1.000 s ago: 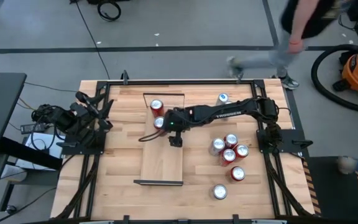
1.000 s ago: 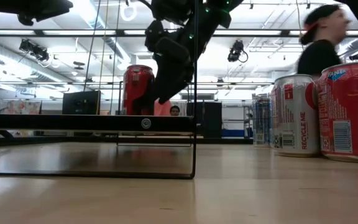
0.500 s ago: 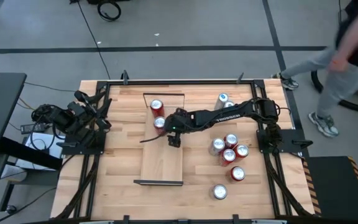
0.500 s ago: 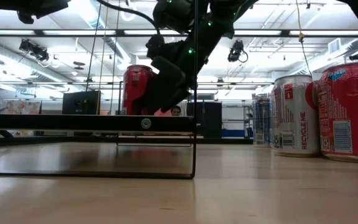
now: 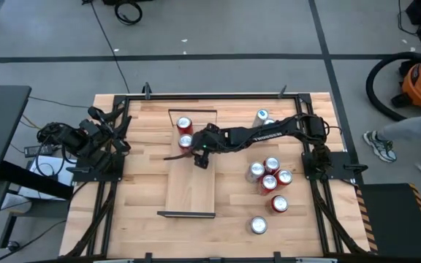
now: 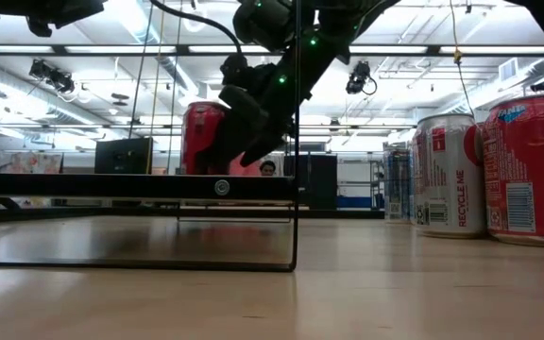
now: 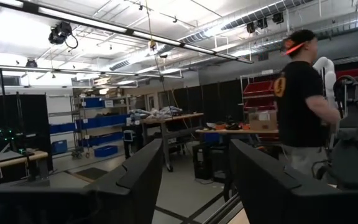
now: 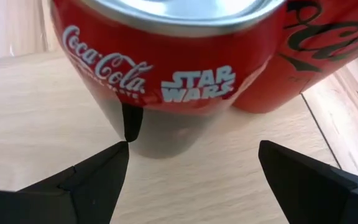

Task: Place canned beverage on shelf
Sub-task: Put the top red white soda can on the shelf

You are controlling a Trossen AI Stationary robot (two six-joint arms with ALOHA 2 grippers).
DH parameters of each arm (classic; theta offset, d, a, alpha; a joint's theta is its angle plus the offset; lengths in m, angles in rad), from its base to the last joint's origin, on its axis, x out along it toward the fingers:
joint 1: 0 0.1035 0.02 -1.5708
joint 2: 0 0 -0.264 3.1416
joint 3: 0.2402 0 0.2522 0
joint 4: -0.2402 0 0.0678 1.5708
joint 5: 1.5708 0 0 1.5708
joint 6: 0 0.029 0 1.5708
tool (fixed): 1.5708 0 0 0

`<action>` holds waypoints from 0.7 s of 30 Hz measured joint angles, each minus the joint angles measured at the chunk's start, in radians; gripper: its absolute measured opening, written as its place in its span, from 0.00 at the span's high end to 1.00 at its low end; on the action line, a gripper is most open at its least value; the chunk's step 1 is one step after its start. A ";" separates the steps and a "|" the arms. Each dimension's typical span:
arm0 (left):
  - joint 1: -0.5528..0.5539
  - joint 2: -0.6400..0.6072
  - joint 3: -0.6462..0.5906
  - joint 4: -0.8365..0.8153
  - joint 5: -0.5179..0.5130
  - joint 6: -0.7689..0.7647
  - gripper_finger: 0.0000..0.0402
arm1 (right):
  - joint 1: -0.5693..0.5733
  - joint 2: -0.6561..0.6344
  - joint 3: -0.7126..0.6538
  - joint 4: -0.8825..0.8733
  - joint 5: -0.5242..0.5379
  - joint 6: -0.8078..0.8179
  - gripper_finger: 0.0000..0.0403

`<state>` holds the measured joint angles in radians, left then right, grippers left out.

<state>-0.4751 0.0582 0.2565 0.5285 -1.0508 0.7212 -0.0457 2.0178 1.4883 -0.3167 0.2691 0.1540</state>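
The shelf point(image 5: 192, 190) is a long light-wood board raised above the table on a frame. Two red cans stand upright on its far end, one behind point(image 5: 184, 124) and one nearer point(image 5: 186, 141). My right gripper point(image 5: 194, 150) is open just right of the nearer can. In the right wrist view that can point(image 8: 166, 74) fills the picture ahead of the gripper point(image 8: 192, 149), with a fingertip at each side of its lower part. In the low view the gripper point(image 6: 248, 142) slants down beside the can point(image 6: 204, 137). My left gripper point(image 5: 101, 135) waits open at the table's left edge. My right gripper stands open at the nearer can's lower part point(image 8: 160, 143), coming slanting down from the table's right. I cannot tell whether a finger touches the can. The can stands upright on the shelf board.
Several loose cans stand on the table's right part point(image 5: 269, 175), with single ones nearer point(image 5: 258, 225) and farther point(image 5: 262, 115). Two of them loom at the right of the low view point(image 6: 499, 170). A person walks beyond the table's right side point(image 5: 415, 131).
My right gripper has moved a little toward the table's far edge and down, closer to the nearer can on the shelf. A person has walked past the table's far side toward the right.
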 joint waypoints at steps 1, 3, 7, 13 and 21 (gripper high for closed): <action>0.000 0.000 0.000 0.000 0.000 0.000 0.52 | -0.003 0.000 0.000 0.003 0.000 0.000 0.08; 0.000 0.000 0.000 0.000 0.000 0.000 0.52 | -0.009 0.000 0.000 0.004 0.000 0.003 0.08; 0.000 0.000 0.000 0.000 0.000 0.000 0.52 | -0.016 0.000 0.000 0.012 0.000 0.004 0.08; 0.000 0.000 0.000 0.000 0.000 0.000 0.52 | -0.017 0.000 0.000 0.033 -0.006 0.004 0.08; 0.000 0.000 0.000 0.000 0.000 0.000 0.52 | -0.017 0.000 0.000 0.039 -0.007 0.003 0.08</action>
<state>-0.4751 0.0582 0.2565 0.5285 -1.0504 0.7208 -0.0624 2.0178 1.4887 -0.2772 0.2622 0.1574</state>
